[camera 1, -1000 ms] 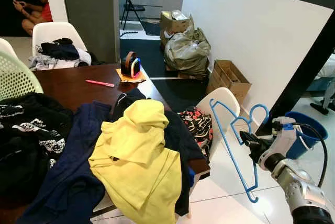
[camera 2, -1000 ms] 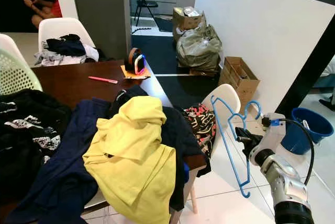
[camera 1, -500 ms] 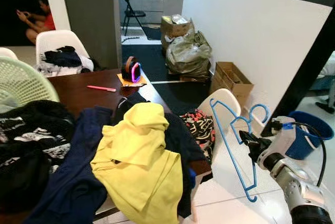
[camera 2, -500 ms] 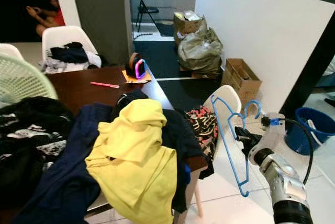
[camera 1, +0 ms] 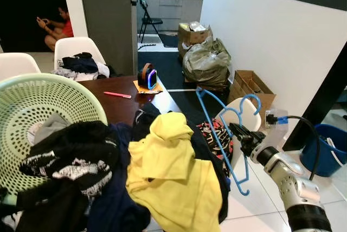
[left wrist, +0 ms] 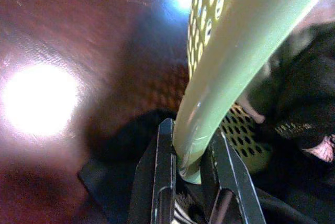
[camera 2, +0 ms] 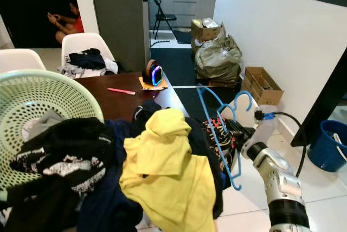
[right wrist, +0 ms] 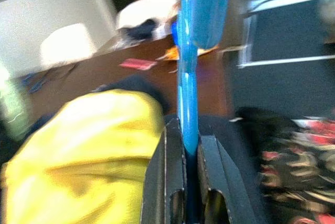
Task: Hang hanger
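Beside the clothes-heaped table (camera 1: pixel 122 104), right gripper (camera 1: pixel 240 134) clamps the blue hanger (camera 1: pixel 219 129); left gripper (left wrist: pixel 189 167) grips the basket rim (left wrist: pixel 230 67).

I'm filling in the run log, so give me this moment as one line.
right gripper: shut on blue hanger, held beside table | left gripper: shut on green basket rim | yellow shirt: on clothes pile

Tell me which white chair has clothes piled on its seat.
The white chair at the table's far end, near the seated person; dark and white clothes lie on it.
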Controlling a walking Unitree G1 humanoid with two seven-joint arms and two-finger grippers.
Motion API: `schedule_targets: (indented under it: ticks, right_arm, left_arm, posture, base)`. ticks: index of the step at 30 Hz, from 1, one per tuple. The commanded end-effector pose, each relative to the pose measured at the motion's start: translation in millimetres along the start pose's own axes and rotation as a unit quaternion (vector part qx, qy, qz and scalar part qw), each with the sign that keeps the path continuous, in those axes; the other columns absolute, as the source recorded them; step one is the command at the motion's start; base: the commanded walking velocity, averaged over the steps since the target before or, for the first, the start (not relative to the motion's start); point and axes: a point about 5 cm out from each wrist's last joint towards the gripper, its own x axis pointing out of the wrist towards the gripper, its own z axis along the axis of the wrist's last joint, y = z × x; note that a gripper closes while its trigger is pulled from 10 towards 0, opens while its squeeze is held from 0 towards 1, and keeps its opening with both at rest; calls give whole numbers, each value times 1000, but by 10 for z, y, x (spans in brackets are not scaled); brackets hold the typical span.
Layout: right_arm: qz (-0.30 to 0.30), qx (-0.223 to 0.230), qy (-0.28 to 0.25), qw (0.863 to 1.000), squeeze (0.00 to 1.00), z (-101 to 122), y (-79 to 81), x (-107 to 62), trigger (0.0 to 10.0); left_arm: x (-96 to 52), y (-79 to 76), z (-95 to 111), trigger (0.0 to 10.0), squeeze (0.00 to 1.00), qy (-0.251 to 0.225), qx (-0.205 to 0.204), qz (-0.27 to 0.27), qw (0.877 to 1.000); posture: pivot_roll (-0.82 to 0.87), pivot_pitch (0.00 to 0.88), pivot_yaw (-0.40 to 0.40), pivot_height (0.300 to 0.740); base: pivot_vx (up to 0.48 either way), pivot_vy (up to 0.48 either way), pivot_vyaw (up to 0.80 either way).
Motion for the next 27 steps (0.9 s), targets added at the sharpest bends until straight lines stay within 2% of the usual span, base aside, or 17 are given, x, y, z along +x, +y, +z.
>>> schedule_targets:
  ticks: [1, 2, 3, 4, 6, 8, 11, 12, 14, 16, 17, 19, 21, 22, 23, 25, 27]
  right_arm:
    - [79, -23, 100, 992, 0, -224, 275, 24, 10000]
    - [102, -47, 159, 981, 0, -363, 380, 4, 10000]
    - [102, -47, 159, 981, 0, -363, 380, 4, 10000]
    - [121, -47, 221, 967, 0, -509, 509, -35, 10000]
    - [121, -47, 221, 967, 0, -509, 509, -35, 10000]
    - [147, -51, 271, 950, 0, -637, 753, -60, 10000]
    - [158, -45, 281, 945, 0, -658, 856, -63, 10000]
    - [170, -18, 279, 945, 0, -659, 984, -35, 10000]
    - [179, 5, 279, 944, 0, -654, 1070, -20, 10000]
    - [179, 54, 270, 944, 0, -659, 1164, 22, 10000]
    - [179, 54, 270, 944, 0, -659, 1164, 22, 10000]
    - [163, 66, 272, 946, 0, -700, 1166, 44, 10000]
    - [163, 66, 272, 946, 0, -700, 1166, 44, 10000]
    - [150, 67, 274, 948, 0, -717, 1163, 55, 10000]
    - [150, 67, 274, 948, 0, -717, 1163, 55, 10000]
    - [120, 69, 269, 953, 0, -725, 1151, 83, 10000]
    - [102, 68, 265, 956, 0, -708, 1126, 91, 10000]
  left_arm:
    - [24, 97, -376, 0, 0, 98, -17, 45, 994]
    - [27, 69, -382, 0, 0, 97, -19, 43, 994]
    - [27, 69, -382, 0, 0, 97, -19, 43, 994]
    - [40, 39, -390, 0, 0, 96, -19, 42, 994]
    - [40, 39, -390, 0, 0, 96, -19, 42, 994]
    - [63, -4, -392, 0, 0, 91, -19, 42, 995]
    - [68, -19, -391, 0, 0, 88, -20, 42, 995]
    - [97, -43, -387, 0, 0, 76, -27, 44, 996]
    - [119, -67, -383, 0, 0, 63, -35, 45, 996]
    - [196, -173, -389, 0, 0, 24, -74, 33, 996]
    - [196, -173, -389, 0, 0, 24, -74, 33, 996]
    - [261, -327, -423, 0, 0, -3, -119, -5, 993]
    - [261, -327, -423, 0, 0, -3, -119, -5, 993]
    - [292, -441, -467, 0, 0, -9, -158, -40, 987]
    - [292, -441, -467, 0, 0, -9, -158, -40, 987]
    - [382, -668, -695, 0, 0, 14, -247, -88, 965]
    - [421, -799, -887, 0, 0, 48, -293, -97, 950]
  posture:
    - [134, 0, -95, 740]
    - [134, 0, -95, 740]
    - [134, 0, -95, 740]
    - [132, 0, -94, 740]
    - [132, 0, -94, 740]
    - [126, 0, -89, 740]
    - [126, 0, -89, 740]
    - [121, 0, -87, 740]
    - [121, 0, -87, 740]
    - [118, 0, -88, 740]
    - [118, 0, -88, 740]
    - [116, 0, -88, 740]
    - [116, 0, -88, 740]
    - [114, 0, -88, 740]
    - [114, 0, -88, 740]
    - [117, 0, -88, 740]
    - [119, 0, -90, 740]
  base:
    - [0, 0, 0]
    - [0, 0, 0]
    - [0, 0, 0]
    - [0, 0, 0]
    - [0, 0, 0]
    - [0, 0, 0]
    - [0, 0, 0]
    - [0, 0, 0]
    - [0, 0, 0]
    - [0, 0, 0]
    - [0, 0, 0]
    - [0, 0, 0]
    - [0, 0, 0]
    - [0, 0, 0]
    - [0, 0, 0]
    - [0, 0, 0]
    - [0, 0, 0]
